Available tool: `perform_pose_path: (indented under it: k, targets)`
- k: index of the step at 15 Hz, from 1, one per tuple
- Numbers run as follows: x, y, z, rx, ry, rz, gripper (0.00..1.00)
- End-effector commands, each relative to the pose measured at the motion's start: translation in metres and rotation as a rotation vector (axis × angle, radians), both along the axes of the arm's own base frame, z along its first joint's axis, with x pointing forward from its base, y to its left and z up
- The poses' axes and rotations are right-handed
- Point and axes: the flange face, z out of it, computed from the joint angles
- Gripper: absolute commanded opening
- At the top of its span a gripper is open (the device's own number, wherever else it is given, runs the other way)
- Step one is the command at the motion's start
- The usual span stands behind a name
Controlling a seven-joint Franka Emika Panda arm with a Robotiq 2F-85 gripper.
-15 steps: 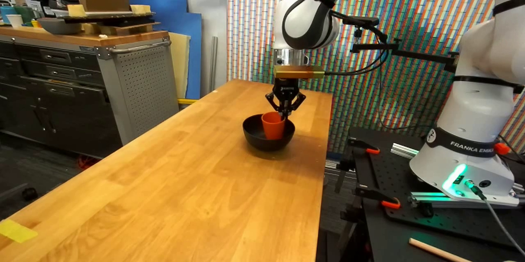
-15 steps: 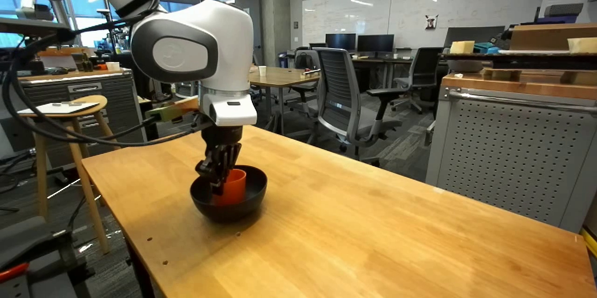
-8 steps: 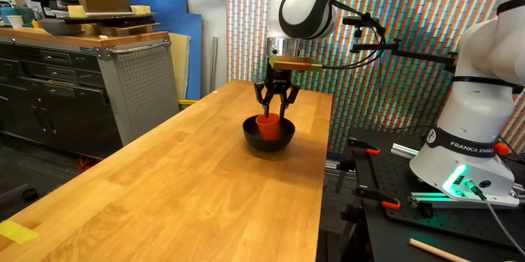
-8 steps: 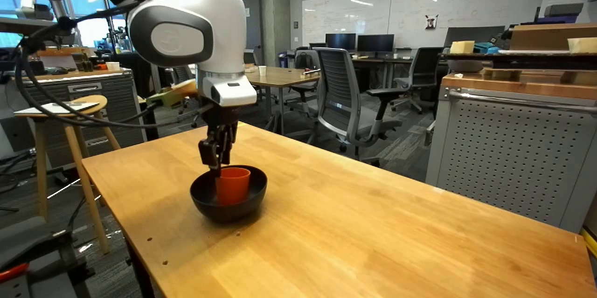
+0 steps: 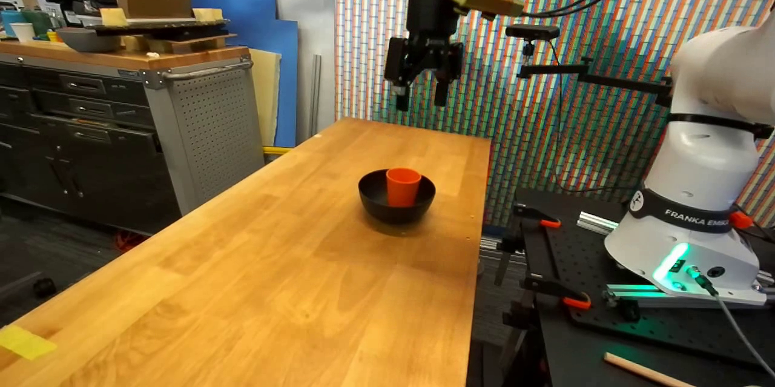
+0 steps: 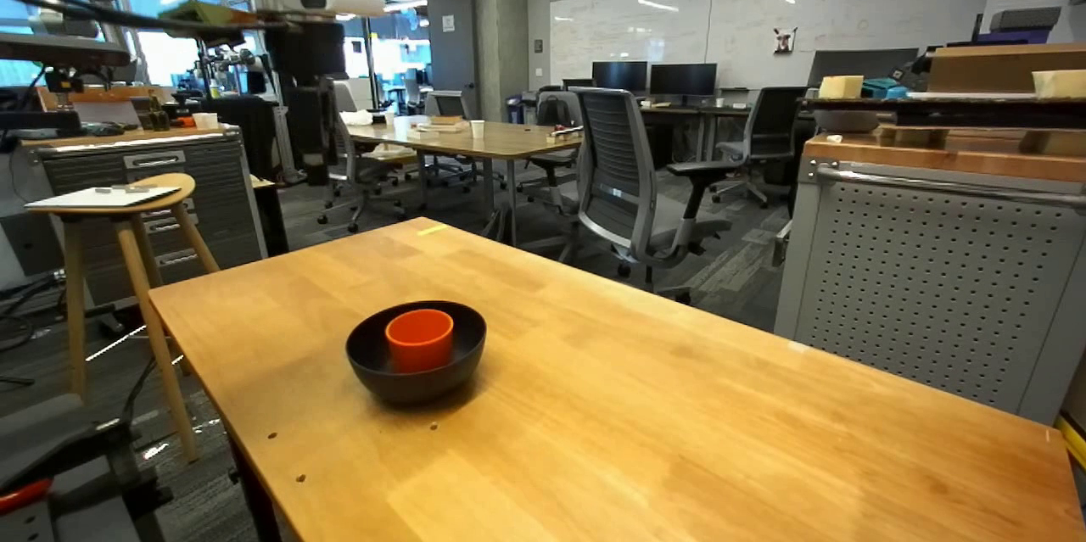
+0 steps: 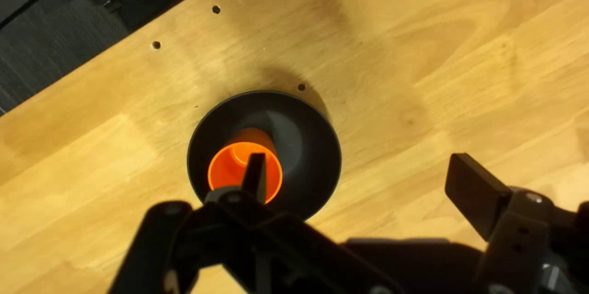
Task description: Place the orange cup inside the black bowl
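The orange cup (image 5: pixel 402 188) stands inside the black bowl (image 5: pixel 390 214), and both exterior views show the cup (image 6: pixel 422 349) upright, its rim a little higher than the rim of the bowl (image 6: pixel 424 393). High above them hangs my gripper (image 5: pixel 422 102), apart from both. From the wrist, the gripper (image 7: pixel 356 165) is open, its fingers wide apart with tabletop and part of the bowl seen between them. One of the fingers (image 7: pixel 254 176) covers part of the cup (image 7: pixel 225 167) in that view; the cup sits toward one side of the bowl (image 7: pixel 317 160).
Cup and bowl rest on a wooden table (image 5: pixel 290 254), near the long edge facing the robot base (image 5: pixel 684 241). Small holes dot that edge. A camera on a bracket (image 5: pixel 533 33) stands behind the arm. A stool (image 6: pixel 110 201) and an office chair (image 6: pixel 624 177) are beyond the table.
The fingers were together at the cup's rim a second ago, then spread. The gripper has since risen well above the bowl. The cup has shifted slightly within the bowl.
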Motion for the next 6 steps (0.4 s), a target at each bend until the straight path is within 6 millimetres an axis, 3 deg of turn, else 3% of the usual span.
perform_pose_path:
  k: [1,2,3,6]
  targets:
    - [-0.016,0.033,0.041,0.022,0.054,0.197,1.0]
    - [-0.017,0.039,0.046,0.024,0.072,0.249,1.0]
    - [-0.017,0.03,0.033,0.002,0.046,0.161,1.0]
    - [-0.019,0.039,0.041,0.003,0.06,0.224,1.0]
